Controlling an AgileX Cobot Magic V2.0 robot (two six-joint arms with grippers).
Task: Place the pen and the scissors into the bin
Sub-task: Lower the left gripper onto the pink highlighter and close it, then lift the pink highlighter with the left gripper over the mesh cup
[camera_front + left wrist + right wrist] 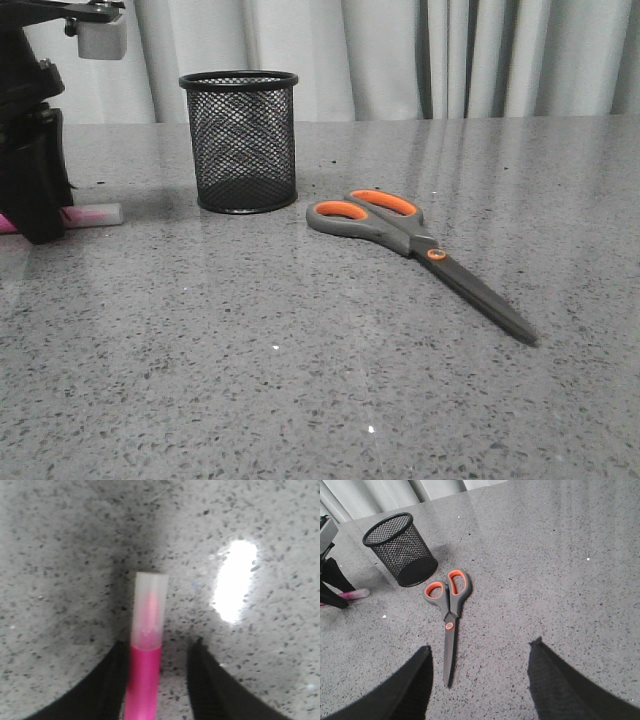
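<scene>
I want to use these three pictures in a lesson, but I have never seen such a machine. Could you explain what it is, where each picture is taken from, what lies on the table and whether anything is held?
It is a robot with two arms, each ending in a two-fingered end effector. One camera looks forward over the grey speckled table; the other two sit on the wrists. On the table stand a black mesh bin and, lying flat, closed scissors. The left end effector is down at the table, fingers open around a pink pen that lies there, touching one finger. The right end effector hangs open above the scissors, holding nothing.
</scene>
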